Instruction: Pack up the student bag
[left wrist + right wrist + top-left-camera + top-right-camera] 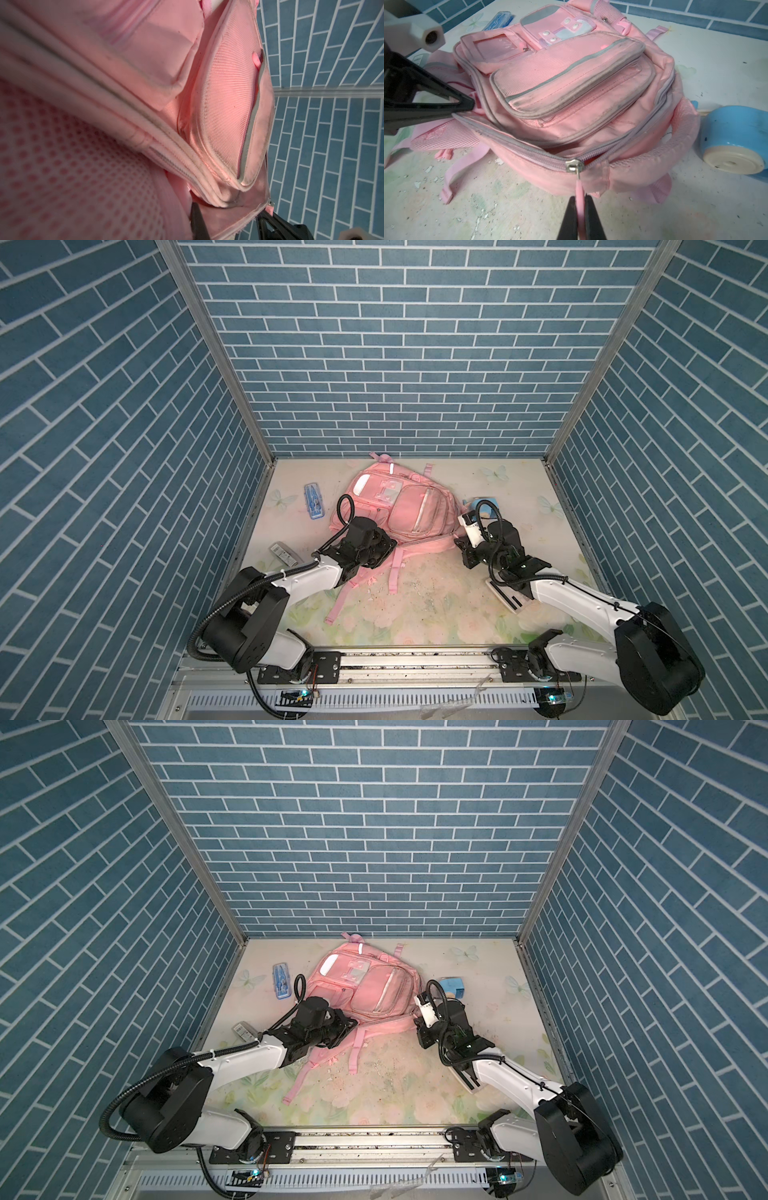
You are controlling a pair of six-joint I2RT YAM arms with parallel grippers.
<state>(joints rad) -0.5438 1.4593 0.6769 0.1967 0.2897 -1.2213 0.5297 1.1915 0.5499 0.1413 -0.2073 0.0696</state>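
Right jaws are pinching the zipper pull (580, 192), lower centre, likely to open the student bag (571, 93); left jaws are clamping its edge at left, bracing it.

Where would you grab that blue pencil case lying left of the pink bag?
Probably across its narrow width at mid-length, coming straight down from above: the blue pencil case lies flat on the table, long and slim, both long sides free and apart from the student bag.

Near-identical high overhead views, steeply downward; both wrist views close on the student bag (571, 89)
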